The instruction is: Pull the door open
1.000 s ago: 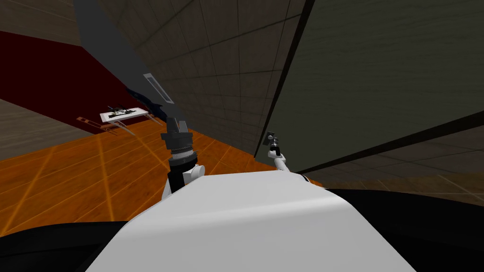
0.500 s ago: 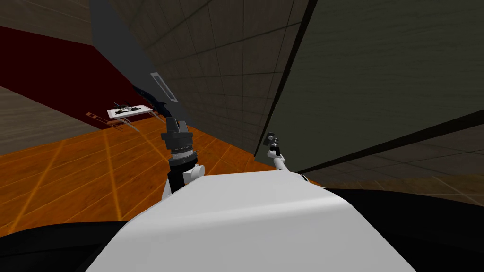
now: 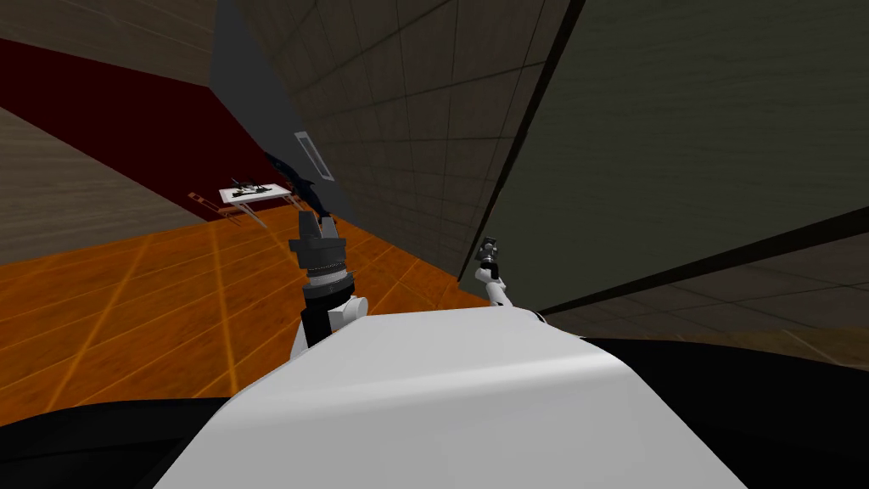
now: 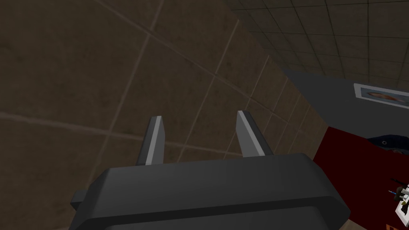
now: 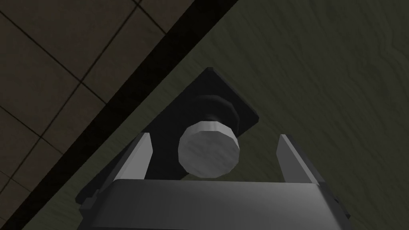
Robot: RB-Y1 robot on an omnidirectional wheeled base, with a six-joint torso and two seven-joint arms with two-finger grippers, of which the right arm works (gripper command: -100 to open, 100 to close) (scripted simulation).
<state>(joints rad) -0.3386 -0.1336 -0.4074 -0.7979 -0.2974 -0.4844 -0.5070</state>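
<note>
The right gripper's fingers [image 5: 140, 156] stand apart, one on each side of the round grey knob [image 5: 208, 148] and clear of it, so the right gripper [image 5: 213, 136] straddles the handle without clamping it. The knob looks hard, smooth and faceted round its rim, so thin blades could well slip on it; the best hold is probably squarely across its widest part, seated deep towards the dark neck. Its axis points straight out of the door face at the gripper, and the pull should follow that line before curving with the swing. It sits on a dark oblong back plate [image 5: 233, 104] on the grey-green door [image 5: 327, 72], close to the edge by the black frame strip [image 5: 159, 60], beyond which is tiled wall [image 5: 44, 80]. The door is a stiff slab, likely heavy, its long axis upright and its face shut flat in the frame. The left gripper [image 4: 199, 115] is held away from the door, fingers apart, empty
</note>
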